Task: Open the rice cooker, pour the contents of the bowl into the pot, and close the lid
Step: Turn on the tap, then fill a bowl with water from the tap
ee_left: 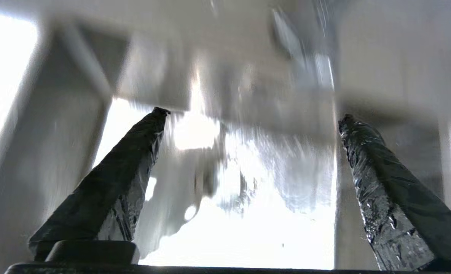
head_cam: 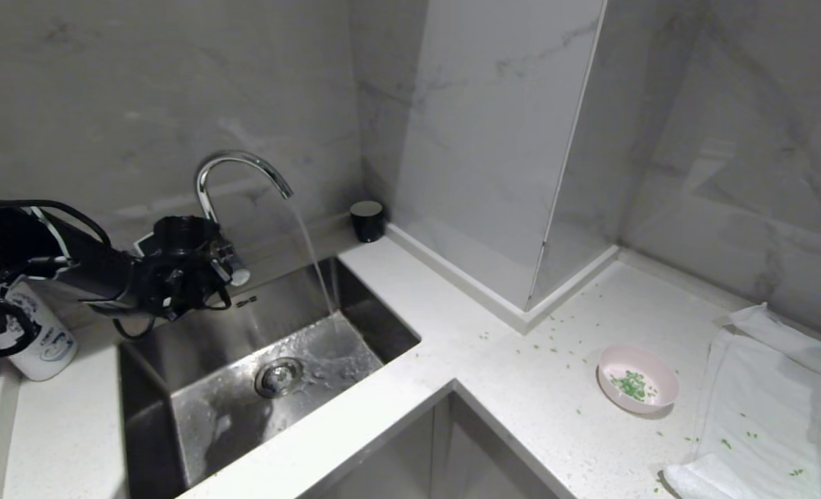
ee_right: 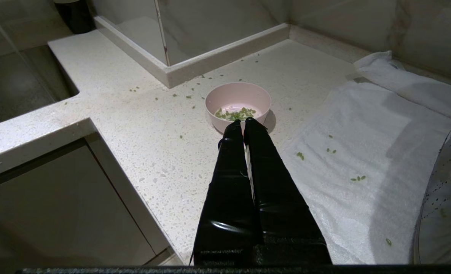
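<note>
The small pink bowl (head_cam: 637,379) stands on the white counter at the right, with chopped green bits (head_cam: 632,384) inside it. In the right wrist view the bowl (ee_right: 238,102) and its green contents (ee_right: 236,113) lie just beyond my right gripper (ee_right: 244,121), which hangs shut and empty above the counter. My left gripper (head_cam: 209,267) hovers at the foot of the faucet, over the sink. It stands open (ee_left: 254,115) with nothing between its fingers. The rice cooker, its pot and its lid are out of view.
The chrome faucet (head_cam: 237,166) runs water into the steel sink (head_cam: 278,360). A printed white container (head_cam: 39,339) stands at the far left and a black cup (head_cam: 367,220) in the back corner. A white towel (head_cam: 777,409) lies at the right. Green bits are scattered over the counter (head_cam: 493,374).
</note>
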